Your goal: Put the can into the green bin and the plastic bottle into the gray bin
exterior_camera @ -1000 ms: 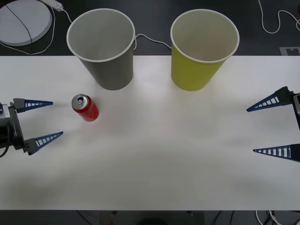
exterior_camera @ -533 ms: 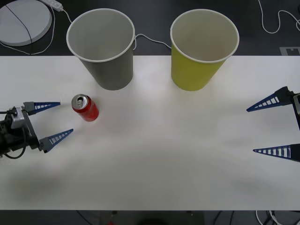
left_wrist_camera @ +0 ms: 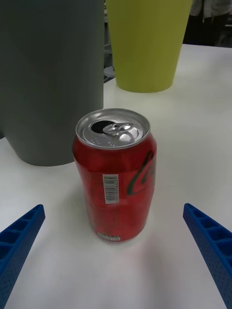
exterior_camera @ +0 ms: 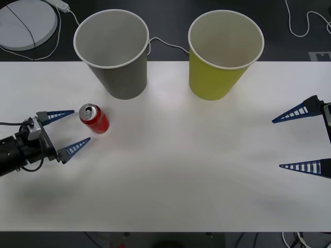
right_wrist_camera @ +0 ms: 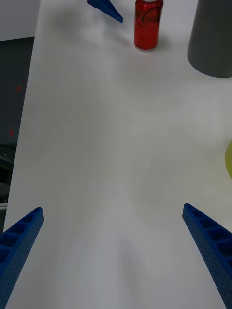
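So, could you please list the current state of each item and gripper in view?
Small red metal can: upright on the table, opened, ungripped.
Large gray paper cup: upright, empty.
Large yellow-green paper cup: upright, empty.
Left gripper: open, beside the can.
Right gripper: open, parked at the table's right edge.

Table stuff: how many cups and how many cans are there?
Cups: 2, the gray bin and the green bin
Cans: 1, the red can
Total: 3
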Available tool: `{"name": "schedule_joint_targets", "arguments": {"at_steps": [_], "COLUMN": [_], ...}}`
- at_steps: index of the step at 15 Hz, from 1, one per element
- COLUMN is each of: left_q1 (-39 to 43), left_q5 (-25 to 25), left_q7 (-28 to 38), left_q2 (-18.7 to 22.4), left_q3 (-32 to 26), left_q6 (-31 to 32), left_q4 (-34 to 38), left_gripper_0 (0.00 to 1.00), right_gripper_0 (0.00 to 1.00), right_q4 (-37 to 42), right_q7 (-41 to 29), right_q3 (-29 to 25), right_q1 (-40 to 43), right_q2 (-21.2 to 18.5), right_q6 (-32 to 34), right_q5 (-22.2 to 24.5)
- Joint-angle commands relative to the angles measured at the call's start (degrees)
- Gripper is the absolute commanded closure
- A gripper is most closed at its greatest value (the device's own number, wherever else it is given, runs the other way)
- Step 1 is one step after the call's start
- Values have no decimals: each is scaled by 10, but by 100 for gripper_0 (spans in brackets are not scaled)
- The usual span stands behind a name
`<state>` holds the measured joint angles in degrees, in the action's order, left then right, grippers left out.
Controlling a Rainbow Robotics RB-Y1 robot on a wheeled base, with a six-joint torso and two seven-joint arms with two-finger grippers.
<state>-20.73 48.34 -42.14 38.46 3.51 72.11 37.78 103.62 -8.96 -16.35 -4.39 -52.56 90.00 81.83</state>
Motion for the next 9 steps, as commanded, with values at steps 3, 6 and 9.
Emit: {"name": "schedule_joint_targets", "arguments": {"at_steps": [3, 6, 9], "left_q1": [-8, -16, -26], "left_q5": [-1, 2, 9], "left_q7": [-4, -4, -2], "left_q2": [-24, -37, -53], "left_q3": [-1, 0, -1], "left_q6": [-16, -30, -48], "left_q4": [-3, -3, -3], "left_gripper_0": [0, 0, 0], "right_gripper_0": [0, 0, 0], "right_q4": [0, 0, 0], "right_q7": [0, 0, 0], "right_q3": [0, 0, 0], "right_q1": [0, 0, 0], "right_q2": [0, 0, 0], "right_q6": [0, 0, 0], "right_q5": [0, 0, 0]}}
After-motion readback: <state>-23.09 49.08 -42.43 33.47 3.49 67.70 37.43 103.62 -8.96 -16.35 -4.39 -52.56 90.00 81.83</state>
